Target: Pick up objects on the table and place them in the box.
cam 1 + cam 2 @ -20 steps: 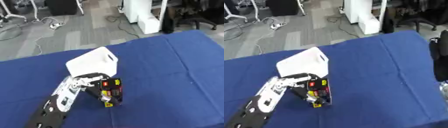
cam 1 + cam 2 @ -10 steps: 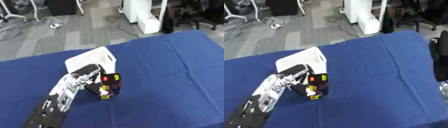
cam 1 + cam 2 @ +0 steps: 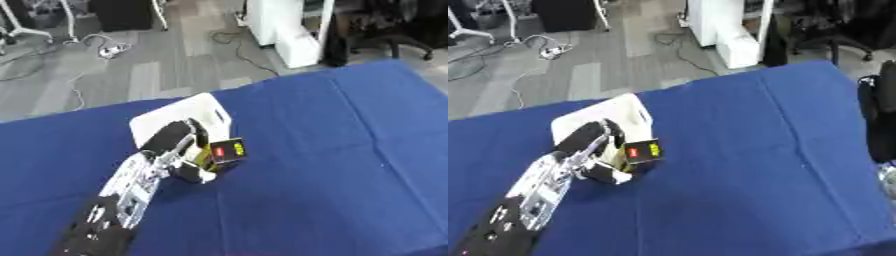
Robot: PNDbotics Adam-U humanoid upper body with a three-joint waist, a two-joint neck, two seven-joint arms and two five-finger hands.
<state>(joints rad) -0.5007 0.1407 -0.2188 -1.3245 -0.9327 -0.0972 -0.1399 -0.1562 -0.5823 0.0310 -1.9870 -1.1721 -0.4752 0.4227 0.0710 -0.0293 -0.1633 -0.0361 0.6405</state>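
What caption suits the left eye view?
Robot's left hand holds a small black box beside the white box on the blue table.

The left hand is carrying the small black carton up off the blue table, toward the white box at 11 o'clock.

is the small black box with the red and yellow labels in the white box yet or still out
Still out. The small black box is held by the left hand beside the white box, near its front corner, over the blue tablecloth.
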